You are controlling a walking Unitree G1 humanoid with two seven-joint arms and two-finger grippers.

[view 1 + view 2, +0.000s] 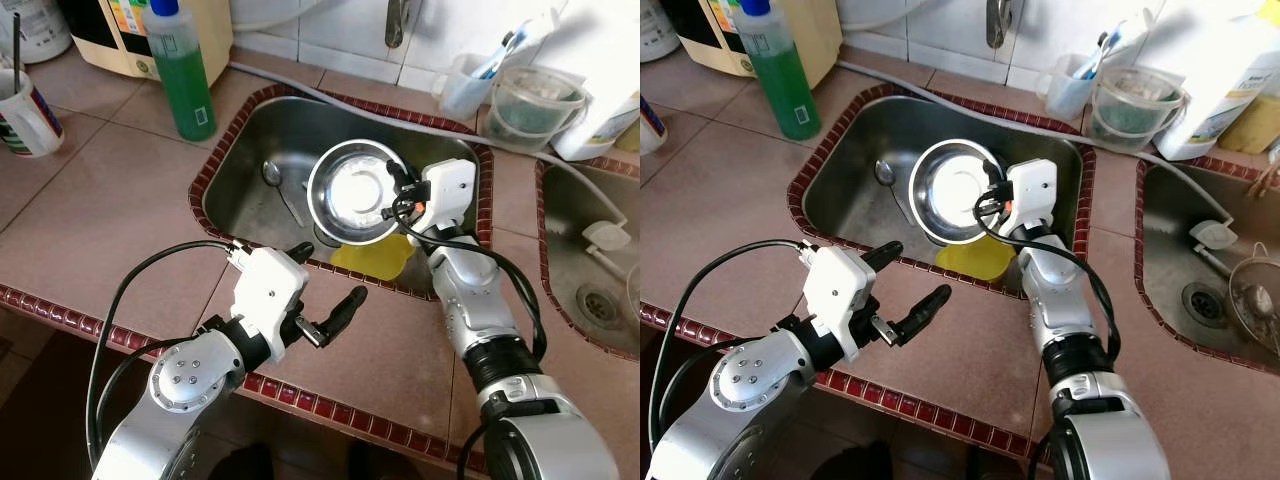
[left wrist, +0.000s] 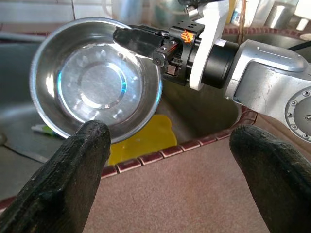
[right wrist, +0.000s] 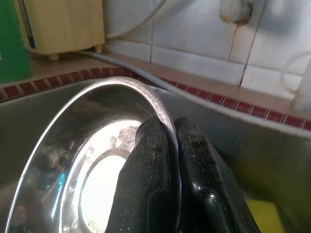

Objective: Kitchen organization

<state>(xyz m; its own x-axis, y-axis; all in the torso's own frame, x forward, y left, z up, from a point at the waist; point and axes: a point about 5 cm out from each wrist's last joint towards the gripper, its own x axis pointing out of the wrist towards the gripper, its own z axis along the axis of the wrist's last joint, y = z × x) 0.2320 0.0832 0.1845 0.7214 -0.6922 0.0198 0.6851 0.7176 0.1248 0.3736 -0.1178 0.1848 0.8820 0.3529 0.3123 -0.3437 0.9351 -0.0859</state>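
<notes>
Steel bowl [image 1: 356,192] is hanging tilted over the sink [image 1: 240,150], its rim pinched by the right gripper [image 3: 167,145]. Left gripper [image 1: 325,290] is hovering spread wide and empty above the counter's [image 1: 120,190] front strip, beside the sink's tiled edge. Spoon [image 1: 274,176] and yellow cloth [image 1: 372,258] are lying in the basin below.

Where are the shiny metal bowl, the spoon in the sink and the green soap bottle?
metal bowl [image 1: 352,190]: left eye view, inside bottom.
spoon [image 1: 273,174]: left eye view, its scoop end.
green soap bottle [image 1: 186,80]: left eye view, middle of body.

bowl [image 1: 355,192] above the sink [image 1: 245,150], spoon [image 1: 278,182] inside, bottle [image 1: 183,72] behind-left.
</notes>
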